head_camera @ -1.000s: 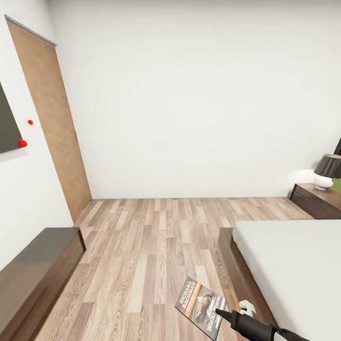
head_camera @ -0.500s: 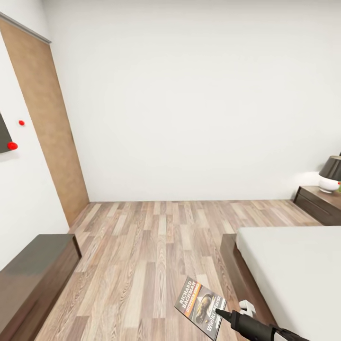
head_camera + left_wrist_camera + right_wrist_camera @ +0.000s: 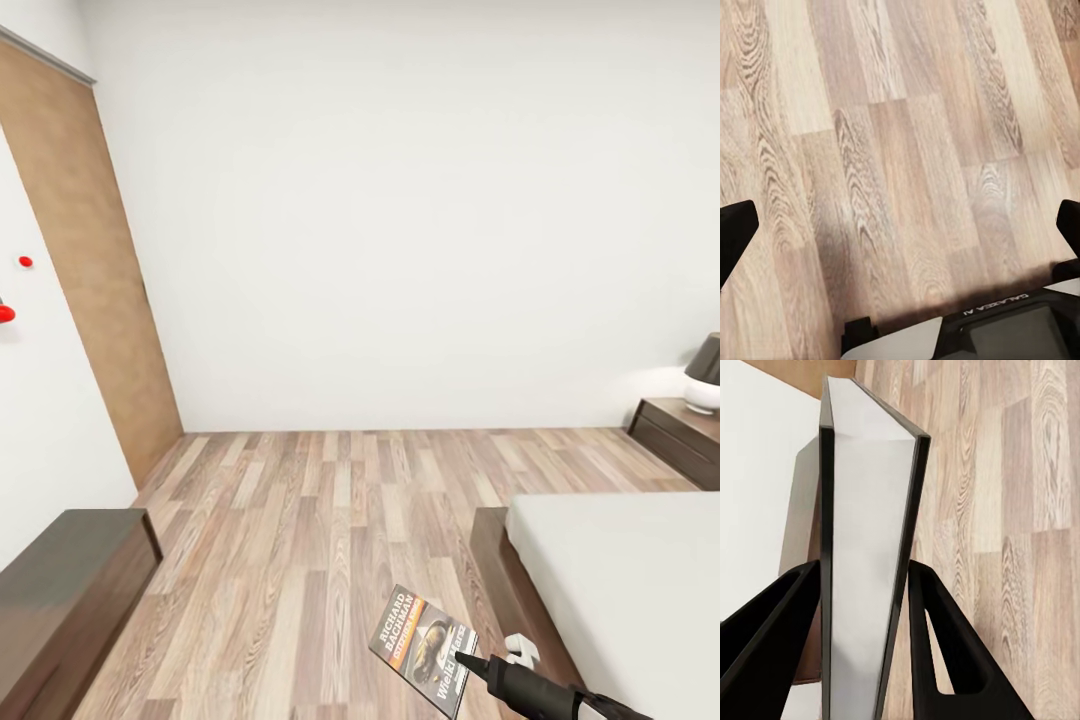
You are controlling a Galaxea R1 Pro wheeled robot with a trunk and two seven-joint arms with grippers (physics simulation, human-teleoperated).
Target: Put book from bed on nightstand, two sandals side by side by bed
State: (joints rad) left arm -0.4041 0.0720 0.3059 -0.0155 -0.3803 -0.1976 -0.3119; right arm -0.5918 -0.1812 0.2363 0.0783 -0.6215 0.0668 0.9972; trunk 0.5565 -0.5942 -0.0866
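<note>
In the head view my right gripper [image 3: 462, 660] is shut on the book [image 3: 420, 645], a dark paperback with white "RICHARD BACHMAN" lettering, held low over the wood floor just left of the bed [image 3: 620, 590]. The right wrist view looks along the book [image 3: 866, 510] edge-on, with a black finger [image 3: 772, 615] pressed on each side. One dark nightstand [image 3: 680, 435] stands by the far wall at the right, beyond the bed. My left gripper [image 3: 900, 232] is open above bare floor planks. The sandals are out of view.
A lamp [image 3: 705, 375] with a dark shade sits on the nightstand. A low dark cabinet [image 3: 70, 580] stands at the near left against the wall, and a brown door [image 3: 95, 280] lies beyond it. Wood floor [image 3: 330, 520] stretches between cabinet and bed.
The whole picture has shifted: the camera has moved forward, so door and cabinet slid left and the nightstand slid right. The book stays held in my right gripper as before.
</note>
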